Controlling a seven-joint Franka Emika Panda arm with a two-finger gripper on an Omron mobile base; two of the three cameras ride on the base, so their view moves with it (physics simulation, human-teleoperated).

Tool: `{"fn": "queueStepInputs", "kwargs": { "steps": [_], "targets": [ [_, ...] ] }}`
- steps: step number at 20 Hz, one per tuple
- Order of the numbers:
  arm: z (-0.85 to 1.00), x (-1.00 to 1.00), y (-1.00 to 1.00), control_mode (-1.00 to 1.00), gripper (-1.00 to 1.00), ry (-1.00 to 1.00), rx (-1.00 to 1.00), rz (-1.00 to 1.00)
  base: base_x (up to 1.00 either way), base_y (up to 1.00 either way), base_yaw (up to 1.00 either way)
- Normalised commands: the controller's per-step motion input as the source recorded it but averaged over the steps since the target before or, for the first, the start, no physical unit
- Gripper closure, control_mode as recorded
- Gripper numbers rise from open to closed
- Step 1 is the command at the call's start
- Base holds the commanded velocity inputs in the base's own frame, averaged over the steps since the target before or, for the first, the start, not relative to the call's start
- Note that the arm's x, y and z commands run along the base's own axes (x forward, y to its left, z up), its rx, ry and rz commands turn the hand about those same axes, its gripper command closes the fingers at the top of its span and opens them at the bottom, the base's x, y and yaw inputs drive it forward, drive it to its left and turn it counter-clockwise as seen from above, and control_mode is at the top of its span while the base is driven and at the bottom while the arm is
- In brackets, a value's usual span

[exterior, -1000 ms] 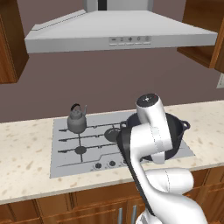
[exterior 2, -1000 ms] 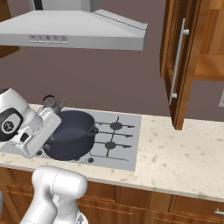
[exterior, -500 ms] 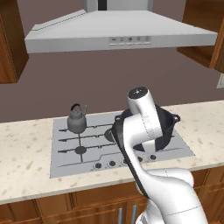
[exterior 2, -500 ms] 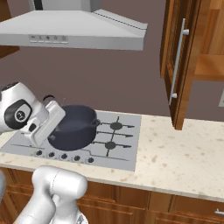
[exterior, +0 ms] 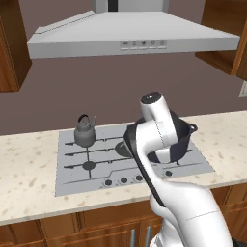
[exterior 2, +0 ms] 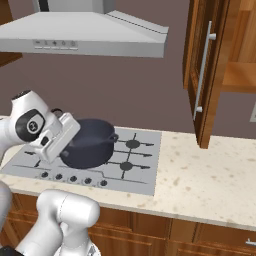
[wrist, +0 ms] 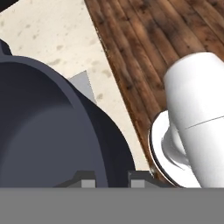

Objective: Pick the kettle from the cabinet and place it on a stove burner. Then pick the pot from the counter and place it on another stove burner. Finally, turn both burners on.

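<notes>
The dark blue-grey pot (exterior 2: 94, 144) hangs tilted just above the silver cooktop (exterior: 72, 169), over its right half. My gripper (wrist: 111, 180) is shut on the pot (wrist: 43, 131), with the rim between the two fingertips (wrist: 88, 182). In the right base view the gripper (exterior 2: 70, 138) grips the pot's left rim. From the left base the arm hides much of the pot (exterior: 183, 140). The small grey kettle (exterior: 85, 135) stands upright on the back left burner. Two bare burners (exterior 2: 132, 144) lie to the pot's right. The wall cabinet (exterior 2: 240, 75) stands with its door (exterior 2: 216, 70) swung open.
A grey range hood (exterior: 130, 36) hangs low over the cooktop. A row of small dark knobs (exterior: 124, 180) lines the cooktop's front edge. Beige speckled counter (exterior 2: 200, 180) runs on either side, and the open cabinet door juts out above its right part.
The arm has lifted the pot and carried it further in over the cooktop. Most of that happened in the first half second. The kettle has stayed put.
</notes>
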Motion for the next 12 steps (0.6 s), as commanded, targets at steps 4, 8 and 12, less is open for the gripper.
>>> {"fn": "queueStepInputs", "kwargs": {
  "steps": [4, 8, 12],
  "targets": [
    [-0.07, 0.26, 0.00, -1.00, 1.00, 0.00, 0.00, 0.00, 0.00, 0.00, 0.00],
    [-0.12, 0.22, 0.01, -1.00, 1.00, 0.00, 0.00, 0.00, 0.00, 0.00, 0.00],
    [-0.16, 0.25, 0.08, -1.00, 1.00, 0.00, 0.00, 0.00, 0.00, 0.00, 0.00]
  ]
}}
